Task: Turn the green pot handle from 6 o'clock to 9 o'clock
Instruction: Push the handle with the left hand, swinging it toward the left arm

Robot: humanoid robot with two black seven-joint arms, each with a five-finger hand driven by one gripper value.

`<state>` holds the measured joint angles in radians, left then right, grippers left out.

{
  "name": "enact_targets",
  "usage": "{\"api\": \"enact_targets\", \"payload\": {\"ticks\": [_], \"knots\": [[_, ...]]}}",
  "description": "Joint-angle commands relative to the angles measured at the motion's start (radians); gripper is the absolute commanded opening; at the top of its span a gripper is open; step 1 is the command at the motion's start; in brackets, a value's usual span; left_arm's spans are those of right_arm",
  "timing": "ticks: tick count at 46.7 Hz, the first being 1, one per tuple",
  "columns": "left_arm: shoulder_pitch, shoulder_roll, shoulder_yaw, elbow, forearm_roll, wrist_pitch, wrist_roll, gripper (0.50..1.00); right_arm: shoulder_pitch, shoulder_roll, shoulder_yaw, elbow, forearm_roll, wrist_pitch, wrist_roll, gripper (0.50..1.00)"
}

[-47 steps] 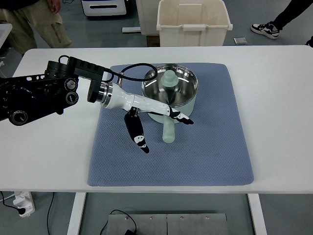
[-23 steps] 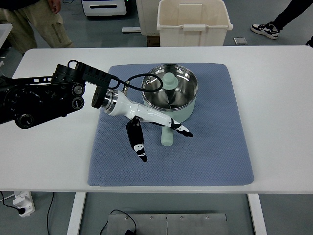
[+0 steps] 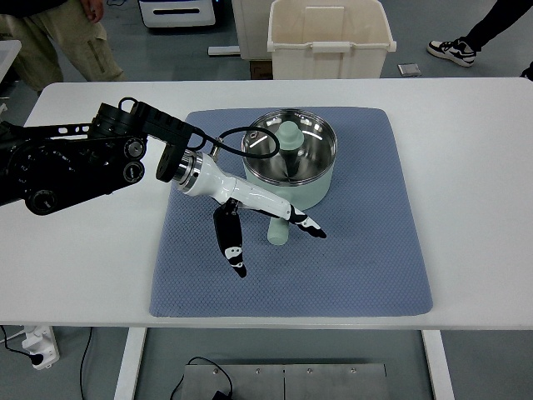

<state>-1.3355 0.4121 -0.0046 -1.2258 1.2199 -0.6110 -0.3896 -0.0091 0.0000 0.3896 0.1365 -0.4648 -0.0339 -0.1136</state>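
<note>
Reaching in from the bench's left edge, left hand (image 3: 265, 223) with fingers spread, gripping nothing, one finger laid across the handle (image 3: 279, 231), likely to sweep it leftward toward 9 o'clock. On the blue mat (image 3: 366, 250) near the bench's middle, toward its far edge: green pot (image 3: 290, 158), pale mint outside, shiny steel inside, stubby handle pointing roughly toward the near edge.

left arm (image 3: 75, 162) enters from left edge, white wrist angled down-right, left hand (image 3: 262, 217) fingers spread, holding nothing.
</note>
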Motion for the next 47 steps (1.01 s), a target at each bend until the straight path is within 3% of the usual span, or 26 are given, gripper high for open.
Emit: {"api": "enact_targets", "payload": {"ticks": [1,47], "knots": [[-0.002,0.001,0.006,0.000,0.006,0.000,0.000,1.000,0.000,0.000,0.000,0.000,0.000,0.000,0.000,1.000],[-0.074,0.036,0.112,-0.004,0.012,0.000,-0.006,1.000,0.000,0.000,0.000,0.000,0.000,0.000,0.000,1.000]]}}
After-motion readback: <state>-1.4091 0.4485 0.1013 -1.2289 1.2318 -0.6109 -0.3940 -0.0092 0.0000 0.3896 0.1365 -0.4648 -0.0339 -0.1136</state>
